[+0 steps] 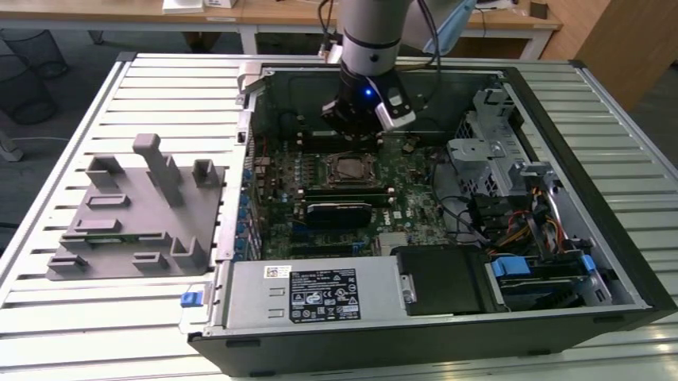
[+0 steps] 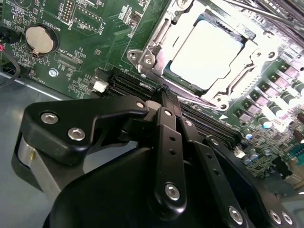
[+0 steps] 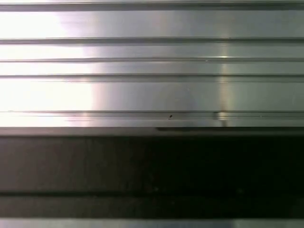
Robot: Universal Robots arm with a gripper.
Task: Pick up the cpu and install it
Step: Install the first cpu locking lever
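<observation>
- Biggest thing first: a slatted metal table (image 1: 95, 317) with an open desktop PC case (image 1: 593, 262) lying on its side on top of it.
- Inside the case is the green motherboard (image 1: 408, 214), with cable bundles and drive bays toward the exterior view's right.
- A grey plastic fixture tray (image 1: 127, 238) sits on the table just outside the case, on the exterior view's left.
- The power supply (image 1: 307, 294) along the near edge of the case has a white-and-black label (image 1: 323, 294), but the print is too small for me to read, so no brand from me.
- The arm hangs over the far part of the board, and the gripper (image 1: 355, 135) sits just behind the socket with a blue light glowing on its wrist.
- In the second wrist view the black fingers (image 2: 167, 142) look pressed together with nothing between them.
- The cpu (image 2: 206, 52) is already sitting in the socket (image 2: 156, 42), silvery top up, with the metal frame around it.
- A coin cell battery (image 2: 39, 39) sits on the board, well apart from the socket.
</observation>
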